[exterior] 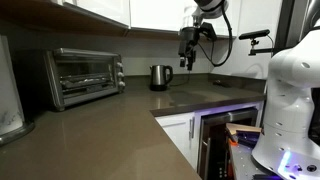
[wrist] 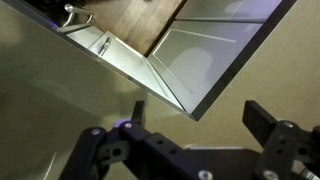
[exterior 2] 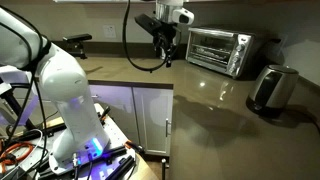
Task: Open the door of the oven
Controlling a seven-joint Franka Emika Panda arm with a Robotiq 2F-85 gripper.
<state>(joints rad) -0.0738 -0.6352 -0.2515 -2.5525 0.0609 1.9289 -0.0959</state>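
The gripper [exterior: 188, 47] hangs above the countertop [exterior: 120, 130] with its fingers [wrist: 262, 122] spread wide and nothing between them. The oven [exterior 2: 222, 50] stands on the countertop against the wall, well apart from the gripper, with its door [exterior: 88, 74] shut. A kettle [exterior: 160, 76] stands off to the side.

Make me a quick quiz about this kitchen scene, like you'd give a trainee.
1. True or false: the door of the oven is already open.
2. Which of these stands on the counter along with the oven? A) a kettle B) a blender C) a vase
3. Fill in: the gripper holds nothing and is ____ (open/shut).
Key: 1 false; 2 A; 3 open.
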